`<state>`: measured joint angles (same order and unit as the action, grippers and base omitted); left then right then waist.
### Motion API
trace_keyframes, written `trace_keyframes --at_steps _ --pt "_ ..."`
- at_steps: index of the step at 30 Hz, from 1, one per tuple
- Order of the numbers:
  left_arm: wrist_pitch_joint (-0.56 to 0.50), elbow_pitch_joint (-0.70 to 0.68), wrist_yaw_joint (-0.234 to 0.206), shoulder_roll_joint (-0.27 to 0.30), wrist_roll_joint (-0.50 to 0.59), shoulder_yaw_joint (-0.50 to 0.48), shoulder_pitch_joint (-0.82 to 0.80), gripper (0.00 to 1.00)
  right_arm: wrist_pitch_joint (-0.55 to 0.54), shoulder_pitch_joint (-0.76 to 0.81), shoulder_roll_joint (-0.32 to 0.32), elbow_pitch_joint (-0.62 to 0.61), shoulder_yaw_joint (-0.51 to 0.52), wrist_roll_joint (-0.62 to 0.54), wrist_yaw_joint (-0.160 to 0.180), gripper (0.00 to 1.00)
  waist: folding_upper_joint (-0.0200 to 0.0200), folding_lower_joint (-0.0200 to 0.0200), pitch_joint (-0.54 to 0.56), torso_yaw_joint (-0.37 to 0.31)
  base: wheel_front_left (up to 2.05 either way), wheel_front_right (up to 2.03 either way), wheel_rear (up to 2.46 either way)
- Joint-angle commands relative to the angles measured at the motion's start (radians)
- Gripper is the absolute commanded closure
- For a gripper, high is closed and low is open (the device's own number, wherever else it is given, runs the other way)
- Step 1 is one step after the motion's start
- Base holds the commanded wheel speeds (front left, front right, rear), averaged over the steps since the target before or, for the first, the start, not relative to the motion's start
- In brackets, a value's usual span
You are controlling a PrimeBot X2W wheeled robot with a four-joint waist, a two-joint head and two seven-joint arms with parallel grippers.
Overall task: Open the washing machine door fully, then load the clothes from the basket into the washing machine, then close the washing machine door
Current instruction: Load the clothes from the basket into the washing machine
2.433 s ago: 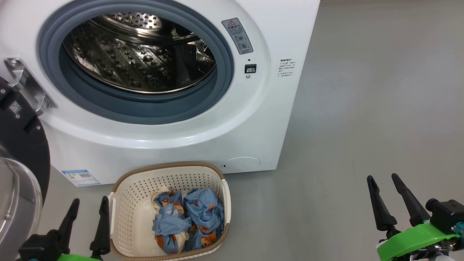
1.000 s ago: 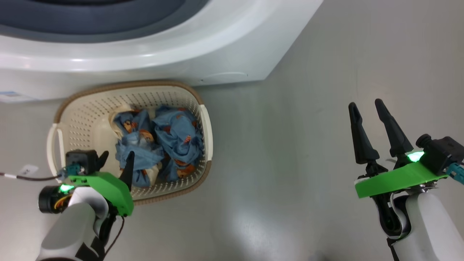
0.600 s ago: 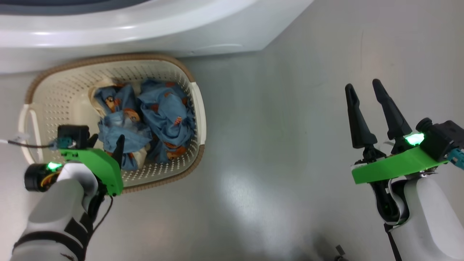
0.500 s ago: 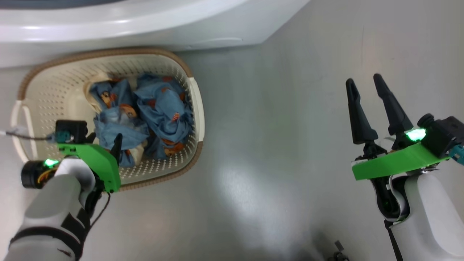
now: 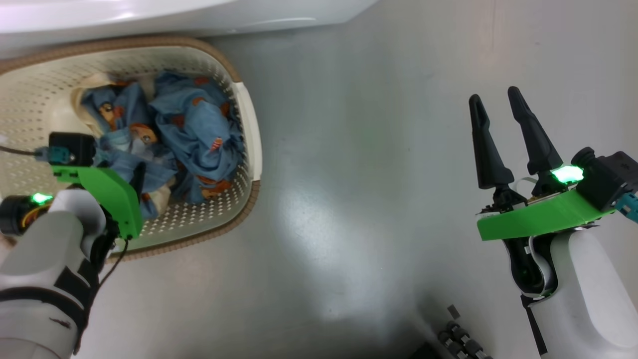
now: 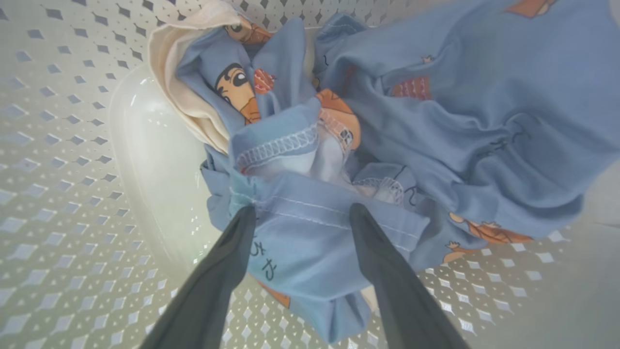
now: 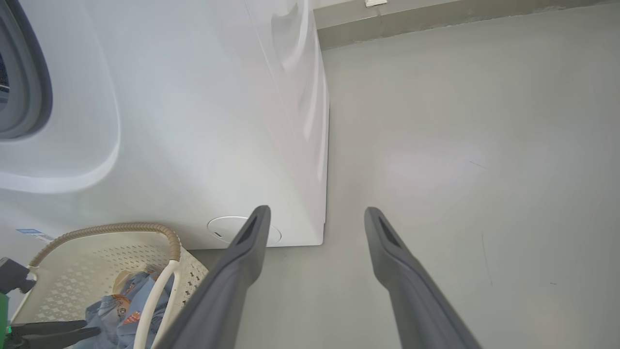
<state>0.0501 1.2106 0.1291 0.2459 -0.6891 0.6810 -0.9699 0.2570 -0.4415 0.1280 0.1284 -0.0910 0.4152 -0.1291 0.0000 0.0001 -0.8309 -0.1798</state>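
Status: loading not yet begun. The clothes [image 5: 194, 129] lie bunched in the basket [image 5: 247, 129], which stands on the floor [image 5: 349, 174] just before the washing machine [image 7: 193, 121], at the left. The gasket [image 7: 36, 72] is uncovered, so the door-opening step is judged complete. The left gripper [image 6: 300, 213] sits inside the basket, fingers [image 6: 227, 271] spread wide, straddling a blue fold without clamping it. The right gripper [image 5: 493, 99] hangs wide and empty over bare floor, well to the right. Outstanding: grasp, transfer every garment, close door.

No legible text; washing machine [image 7: 193, 121] label [image 7: 33, 234] blurred.
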Motion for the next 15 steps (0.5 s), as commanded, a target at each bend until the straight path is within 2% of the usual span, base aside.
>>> trace_keyframes --at_steps 1,12,13,14,15 --pt "-0.003 0.0 0.002 0.043 -0.012 -0.007 -0.003 0.0 0.005 0.02 -0.004 -0.024 -0.025 -0.009 -0.002 0.0 0.0 -0.0001 -0.018 -0.016 0.0 0.0 0.0" --pt "-0.049 -0.002 0.002 0.054 -0.087 0.055 -0.042 0.0 0.005 0.012 -0.003 -0.04 -0.039 -0.011 -0.002 0.0 0.0 -0.0001 -0.051 -0.038 0.0 0.0 0.0" --pt "-0.053 -0.004 0.002 0.056 -0.092 0.063 -0.043 0.07 0.005 0.012 -0.003 -0.041 -0.04 -0.011 -0.002 0.0 0.0 -0.0001 -0.052 -0.039 0.0 0.0 0.0" --pt "-0.058 -0.006 0.002 0.061 -0.102 0.079 -0.044 0.82 0.005 0.011 -0.002 -0.04 -0.04 -0.01 -0.002 0.0 0.0 -0.0001 -0.052 -0.04 0.0 0.0 0.0" --pt "-0.059 -0.007 0.002 0.062 -0.109 0.084 -0.045 1.0 0.005 0.011 -0.002 -0.039 -0.04 -0.011 -0.002 0.0 0.0 -0.0001 -0.051 -0.039 0.0 0.0 0.0"
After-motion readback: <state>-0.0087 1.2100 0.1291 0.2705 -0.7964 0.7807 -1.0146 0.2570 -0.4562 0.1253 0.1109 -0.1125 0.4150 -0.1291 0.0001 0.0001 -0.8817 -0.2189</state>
